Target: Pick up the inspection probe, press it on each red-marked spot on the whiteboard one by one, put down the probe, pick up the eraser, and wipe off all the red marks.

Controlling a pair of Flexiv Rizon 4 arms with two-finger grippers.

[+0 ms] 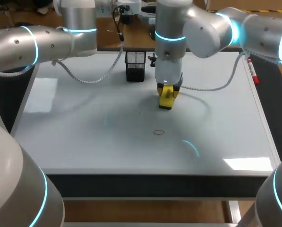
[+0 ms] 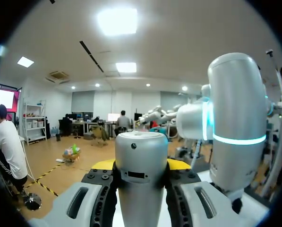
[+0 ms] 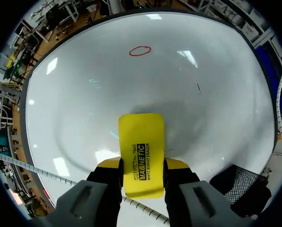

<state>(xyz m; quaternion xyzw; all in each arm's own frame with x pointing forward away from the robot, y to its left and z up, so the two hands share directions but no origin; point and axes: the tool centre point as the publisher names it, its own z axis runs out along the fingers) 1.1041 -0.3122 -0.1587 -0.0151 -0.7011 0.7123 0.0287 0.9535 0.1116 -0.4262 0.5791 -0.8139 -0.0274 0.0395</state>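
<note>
A yellow eraser (image 1: 166,98) stands on the whiteboard (image 1: 84,123) near its middle, with my right gripper (image 1: 167,90) shut on it from above. In the right wrist view the eraser (image 3: 141,142) sits between the yellow tips of the right gripper (image 3: 141,165). One red ring mark (image 1: 158,132) lies in front of the eraser; it shows ahead of the gripper as a red ring (image 3: 140,50). My left gripper (image 2: 141,166) is raised off the board, facing out into the room. It is shut on a grey cylindrical probe (image 2: 141,179).
A black mesh holder (image 1: 135,65) stands at the back of the board, just behind the right gripper. A red marker (image 1: 252,72) lies on the board's right rim. A small dark speck (image 1: 139,112) sits left of the eraser. My right arm's upright link (image 2: 236,118) is close beside the left gripper.
</note>
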